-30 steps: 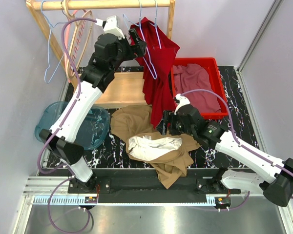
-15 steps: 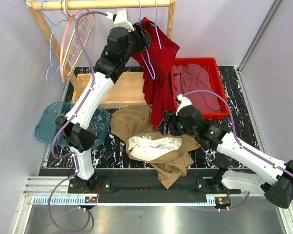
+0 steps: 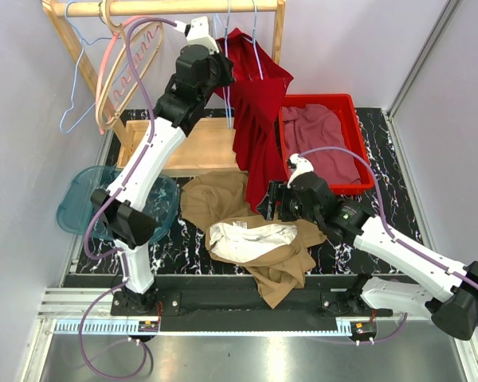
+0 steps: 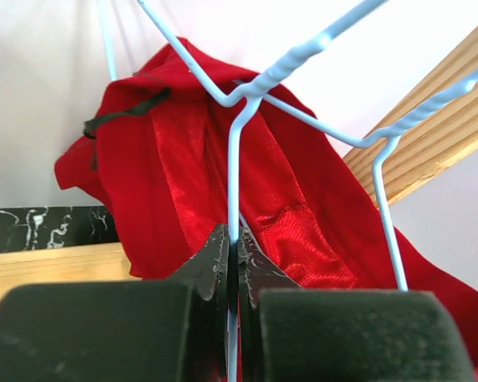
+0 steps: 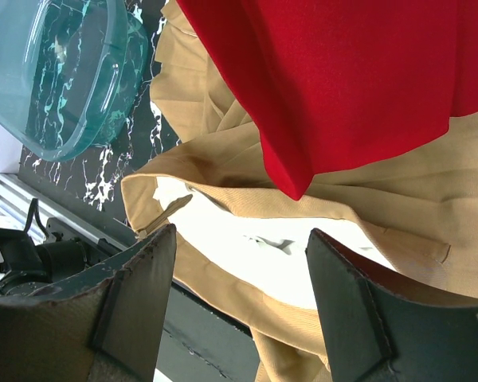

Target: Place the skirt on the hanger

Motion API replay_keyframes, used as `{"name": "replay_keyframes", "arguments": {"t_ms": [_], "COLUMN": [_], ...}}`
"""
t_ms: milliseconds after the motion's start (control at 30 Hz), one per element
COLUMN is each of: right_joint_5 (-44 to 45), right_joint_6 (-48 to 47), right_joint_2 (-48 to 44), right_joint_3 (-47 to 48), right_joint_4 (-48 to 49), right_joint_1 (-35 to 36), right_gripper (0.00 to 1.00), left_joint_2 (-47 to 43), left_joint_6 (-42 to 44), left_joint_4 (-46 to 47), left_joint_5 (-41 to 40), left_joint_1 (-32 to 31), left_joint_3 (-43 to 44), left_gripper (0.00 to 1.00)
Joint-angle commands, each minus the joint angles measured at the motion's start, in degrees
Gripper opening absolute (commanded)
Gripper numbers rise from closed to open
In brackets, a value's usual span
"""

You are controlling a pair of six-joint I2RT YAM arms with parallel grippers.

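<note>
Left gripper [image 4: 233, 248], my own, at 6 o'clock: jaws pinched tight on the upright wire of the blue hanger [image 4: 233, 159]. Red skirt [image 4: 183, 183] drapes behind it, from 10 o'clock to 4 o'clock. Second hanger [image 4: 418, 115] and wooden frame [image 4: 454, 135] at 3 o'clock.

hanger [image 4: 234, 159] top cut off at edge, skirt [image 4: 183, 183] btm hidden behind left tool [image 4: 233, 247]

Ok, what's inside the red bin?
A dusty-pink cloth lies crumpled in the bin and covers nearly all of its floor. Anything under the cloth is hidden from view.
</note>
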Motion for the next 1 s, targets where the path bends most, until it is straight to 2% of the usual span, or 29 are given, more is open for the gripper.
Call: {"name": "replay_keyframes", "arguments": {"t_ms": [0, 233, 333, 433, 500, 633, 800, 967], "right_joint_5": [1.9, 3.05, 3.93, 6.38, 8.58, 12.7, 15.18, 13.16], "right_joint_6": [-0.24, 0.2, 0.38, 0.64, 0.73, 0.73, 1.87, 4.42], "right_joint_2": [-0.98, -2.47, -3.35, -4.76, -6.42, -8.89, -11.26, -13.02], "right_joint_3": [0.87, 0.96, 1.04, 1.31, 1.05, 0.17, -2.99, -6.33], "right_joint_4": [0.21, -0.49, -1.46, -3.57, -5.32, -9.36, -13.32, -14.21], "right_joint_1": [-0.37, -0.28, -0.37, -0.28, -0.28, -0.28, -0.28, -0.37], "right_gripper": [0.74, 0.75, 0.77, 0.88, 0.99, 1.0, 0.88, 0.58], "left_joint_2": [-6.9, -11.47, -14.63, -19.55, -22.62, -34.11, -49.07, -62.24], "left_joint_6": [2.5, 4.0, 5.31, 6.11, 6.11, 5.15, 2.08, -3.02], "left_joint_4": [3.93, 3.66, 2.61, 0.59, -1.16, -5.03, -8.01, -11.81], "left_joint_5": [-1.92, -2.53, -1.48, -0.34, -0.34, 2.99, 10.73, 23.2], "left_joint_1": [-0.23, -0.14, -0.23, -0.23, -0.23, -0.32, -0.4, -0.4], "left_joint_3": [3.05, 0.15, -4.58, -11.42, -15.57, -27.76, -42.1, -54.59], "left_gripper": [0.0, 0.0, 0.0, 0.0, 0.0, 0.0, 0.0, 0.0]}}
